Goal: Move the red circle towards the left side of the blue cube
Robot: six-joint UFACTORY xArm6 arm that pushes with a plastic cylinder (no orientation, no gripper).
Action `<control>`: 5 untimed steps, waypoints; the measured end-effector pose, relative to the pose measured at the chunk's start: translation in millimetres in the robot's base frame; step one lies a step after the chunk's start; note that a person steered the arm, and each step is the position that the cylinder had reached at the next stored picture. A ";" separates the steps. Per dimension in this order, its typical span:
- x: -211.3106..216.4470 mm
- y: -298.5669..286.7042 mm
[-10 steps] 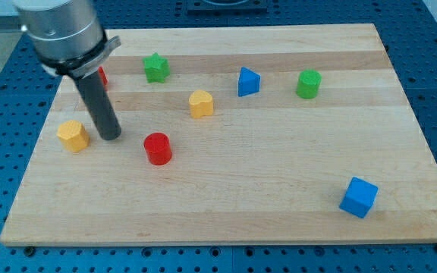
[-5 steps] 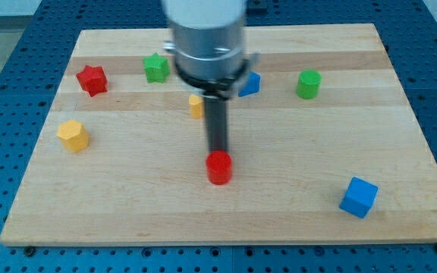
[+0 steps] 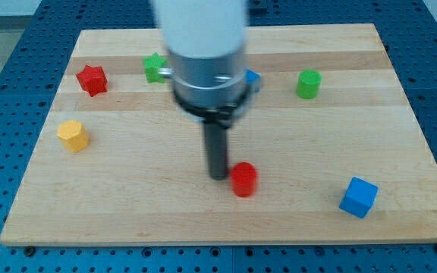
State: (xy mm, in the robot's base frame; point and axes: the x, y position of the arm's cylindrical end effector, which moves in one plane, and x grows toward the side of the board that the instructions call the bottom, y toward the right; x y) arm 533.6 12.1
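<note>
Red circle (image 3: pixel 243 180) sits near the board's bottom edge, touching my tip (image 3: pixel 218 177) on its left, the blue cube (image 3: pixel 358 197) well off rightward; no claw here, just a rod

Bright, even light — soft shadows, the arm (image 3: pixel 203 68) motion-blurred.

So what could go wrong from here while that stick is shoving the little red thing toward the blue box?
My tip sits against the red circle on the view's left. Because the block is round, an off-centre push could let it slip off to one side of the tip. If the push runs too far, the red circle could bump the blue cube and shift it. My arm also hides part of the board behind it, so blocks there are hard to track.
</note>
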 end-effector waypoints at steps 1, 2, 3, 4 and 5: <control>10.8 33.5; 10.8 -6.3; 14.4 -40.6; 34.2 -7.9; 34.3 60.0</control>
State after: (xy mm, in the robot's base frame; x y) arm 567.8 72.1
